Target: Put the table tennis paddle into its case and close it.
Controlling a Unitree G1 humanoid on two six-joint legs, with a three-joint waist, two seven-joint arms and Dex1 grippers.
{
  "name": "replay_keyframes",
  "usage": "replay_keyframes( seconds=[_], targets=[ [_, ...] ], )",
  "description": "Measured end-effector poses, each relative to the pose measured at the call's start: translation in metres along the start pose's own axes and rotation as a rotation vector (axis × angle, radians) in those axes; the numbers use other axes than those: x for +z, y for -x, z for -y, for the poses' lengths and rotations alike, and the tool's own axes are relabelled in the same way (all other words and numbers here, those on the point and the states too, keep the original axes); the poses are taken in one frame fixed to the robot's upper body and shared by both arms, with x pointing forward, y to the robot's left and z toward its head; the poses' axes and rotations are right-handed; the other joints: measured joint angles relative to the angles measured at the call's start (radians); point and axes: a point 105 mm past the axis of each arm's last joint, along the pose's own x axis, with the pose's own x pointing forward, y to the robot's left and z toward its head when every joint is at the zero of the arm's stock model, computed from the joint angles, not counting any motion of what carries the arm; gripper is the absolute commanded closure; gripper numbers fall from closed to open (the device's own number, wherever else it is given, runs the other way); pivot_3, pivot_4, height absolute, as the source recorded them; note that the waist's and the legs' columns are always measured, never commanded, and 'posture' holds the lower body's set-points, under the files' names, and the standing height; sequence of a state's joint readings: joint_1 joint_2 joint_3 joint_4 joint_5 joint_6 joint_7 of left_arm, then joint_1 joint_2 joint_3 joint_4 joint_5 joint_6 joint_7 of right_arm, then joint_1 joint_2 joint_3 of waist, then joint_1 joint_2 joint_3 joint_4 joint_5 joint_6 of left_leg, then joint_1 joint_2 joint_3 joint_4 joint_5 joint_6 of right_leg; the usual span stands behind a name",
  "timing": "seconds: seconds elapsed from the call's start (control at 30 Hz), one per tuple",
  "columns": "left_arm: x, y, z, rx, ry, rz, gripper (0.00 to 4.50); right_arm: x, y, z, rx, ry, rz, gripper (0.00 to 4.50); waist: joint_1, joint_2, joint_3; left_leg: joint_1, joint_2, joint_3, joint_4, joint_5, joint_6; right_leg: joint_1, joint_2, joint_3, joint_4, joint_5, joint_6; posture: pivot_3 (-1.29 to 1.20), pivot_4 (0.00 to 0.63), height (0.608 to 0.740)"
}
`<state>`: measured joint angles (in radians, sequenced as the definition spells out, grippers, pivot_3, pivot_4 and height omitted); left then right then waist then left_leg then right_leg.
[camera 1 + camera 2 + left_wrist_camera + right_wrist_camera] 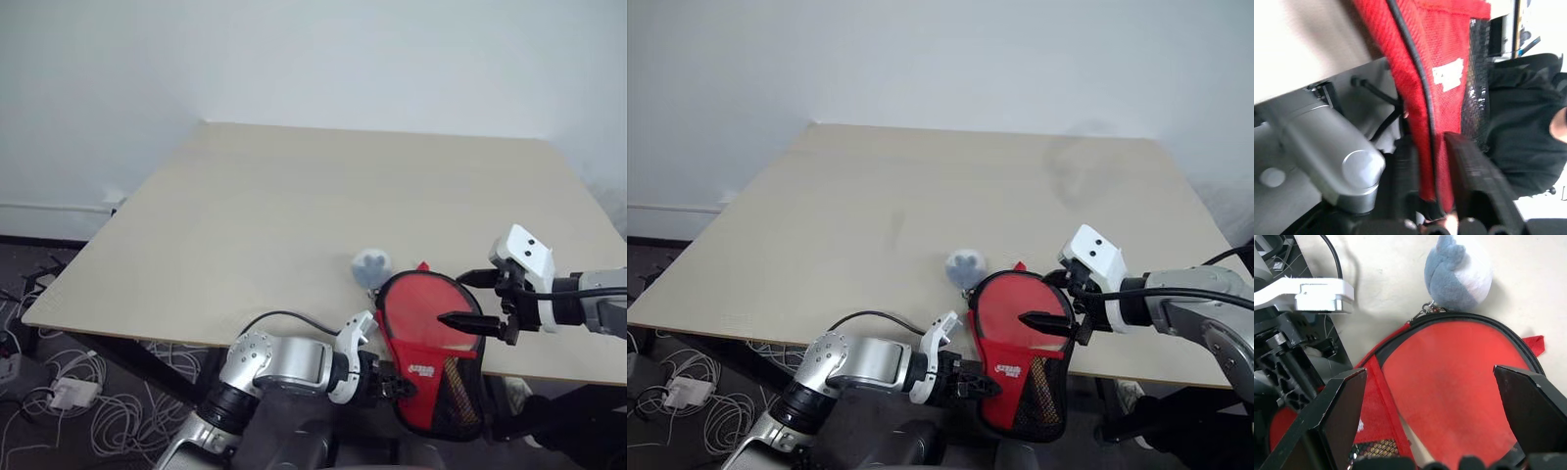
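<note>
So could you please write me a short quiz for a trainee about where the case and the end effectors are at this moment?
1. True or false: the right end effector is shut on the case.
2. Where is the grey-white fuzzy ball? A) on the floor B) on the table, by the case's round end C) inside the case.
3. Which end of the case hangs past the table's near edge?

Key: 1. False, it is open over the case's round end. 2. B. 3. The narrow handle end, with the mesh panel.
</note>
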<state>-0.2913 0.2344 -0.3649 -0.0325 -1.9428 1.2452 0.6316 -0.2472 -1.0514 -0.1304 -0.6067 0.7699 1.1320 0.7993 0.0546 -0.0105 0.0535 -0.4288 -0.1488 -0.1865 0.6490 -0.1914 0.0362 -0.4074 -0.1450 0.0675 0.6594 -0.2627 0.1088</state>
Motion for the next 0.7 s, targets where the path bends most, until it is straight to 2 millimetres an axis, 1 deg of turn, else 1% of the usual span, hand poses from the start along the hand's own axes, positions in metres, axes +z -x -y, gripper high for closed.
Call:
replay_keyframes(
  seconds=[0.07, 0.13, 0.17, 0.23, 0.3, 0.33, 0.4, 0.43, 0.53, 0.57, 0.7],
  targets=[
    [0.002, 0.004, -0.003, 0.012, -0.006, 0.006, 1.84, 0.001, -0.001, 0.000, 0.003, 0.005, 0.001, 0.00, 0.000, 0.000, 0.000, 0.000, 0.002, 0.005, 0.000, 0.000, 0.000, -0.001, -0.002, 0.000, 0.000, 0.002, 0.000, 0.00, 0.000, 0.698],
    [0.004, 0.013, -0.003, -0.002, -0.043, 0.001, 1.84, 0.002, -0.003, -0.001, 0.011, 0.009, 0.003, 0.00, -0.001, 0.000, 0.000, 0.000, 0.004, 0.008, 0.000, 0.000, 0.000, -0.002, -0.002, -0.001, 0.000, 0.004, 0.000, 0.00, 0.000, 0.698],
    [0.004, 0.018, -0.002, -0.010, -0.071, -0.002, 1.95, 0.002, -0.004, -0.002, 0.015, 0.009, 0.002, 0.00, -0.001, 0.000, 0.000, 0.000, 0.005, 0.009, 0.000, -0.001, 0.000, -0.002, -0.002, -0.002, 0.000, 0.004, 0.000, 0.00, 0.000, 0.698],
    [0.004, 0.033, 0.002, -0.019, -0.148, -0.011, 2.46, 0.003, -0.006, -0.001, 0.019, 0.014, 0.007, 0.00, -0.003, 0.000, 0.000, 0.001, 0.006, 0.010, 0.000, -0.001, 0.000, -0.003, -0.002, -0.002, 0.000, 0.005, -0.001, 0.00, 0.000, 0.698],
    [0.009, 0.048, 0.005, -0.012, -0.221, 0.007, 3.19, 0.008, -0.006, 0.001, 0.015, 0.030, 0.021, 0.00, -0.002, 0.001, 0.000, 0.001, 0.006, 0.011, 0.000, -0.001, -0.001, -0.003, -0.002, -0.002, 0.000, 0.006, -0.001, 0.00, 0.000, 0.698],
    [0.012, 0.052, 0.008, -0.012, -0.247, 0.016, 3.50, 0.009, -0.006, 0.002, 0.010, 0.035, 0.025, 0.00, -0.002, 0.001, 0.000, 0.001, 0.006, 0.011, 0.000, -0.001, -0.001, -0.003, -0.002, -0.002, 0.000, 0.006, -0.001, 0.00, 0.000, 0.698],
    [0.019, 0.055, 0.012, 0.009, -0.348, 0.046, 4.22, 0.013, -0.008, 0.007, 0.000, 0.043, 0.033, 0.00, -0.001, 0.000, 0.000, 0.001, 0.006, 0.013, 0.000, -0.001, 0.000, -0.002, -0.002, -0.003, -0.002, 0.006, -0.002, 0.00, 0.000, 0.698],
    [0.023, 0.055, 0.014, 0.013, -0.396, 0.062, 4.48, 0.015, -0.009, 0.009, -0.004, 0.049, 0.038, 0.00, -0.001, 0.000, 0.000, 0.001, 0.006, 0.014, 0.000, -0.002, 0.000, -0.002, -0.002, -0.002, -0.002, 0.006, -0.002, 0.00, 0.000, 0.698],
    [0.035, 0.049, 0.010, 0.046, -0.493, 0.120, 4.48, 0.022, -0.016, 0.019, -0.018, 0.059, 0.063, 0.00, -0.002, 0.000, 0.000, 0.001, 0.007, 0.018, 0.000, -0.002, 0.000, -0.002, -0.002, -0.002, -0.002, 0.007, -0.002, 0.00, 0.000, 0.698],
    [0.040, 0.044, 0.008, 0.058, -0.561, 0.146, 4.48, 0.026, -0.020, 0.024, -0.029, 0.067, 0.067, 0.00, -0.002, 0.000, 0.000, 0.002, 0.007, 0.020, -0.001, -0.002, 0.000, -0.002, -0.002, -0.002, -0.002, 0.007, -0.003, 0.00, 0.000, 0.698],
    [0.047, 0.026, 0.009, 0.023, -0.737, 0.189, 4.48, 0.036, -0.036, 0.038, -0.060, 0.082, 0.078, 0.00, -0.002, 0.000, 0.000, 0.001, 0.008, 0.019, -0.001, -0.002, 0.000, -0.002, -0.002, -0.002, -0.003, 0.008, -0.003, 0.00, 0.000, 0.698]
  ],
)
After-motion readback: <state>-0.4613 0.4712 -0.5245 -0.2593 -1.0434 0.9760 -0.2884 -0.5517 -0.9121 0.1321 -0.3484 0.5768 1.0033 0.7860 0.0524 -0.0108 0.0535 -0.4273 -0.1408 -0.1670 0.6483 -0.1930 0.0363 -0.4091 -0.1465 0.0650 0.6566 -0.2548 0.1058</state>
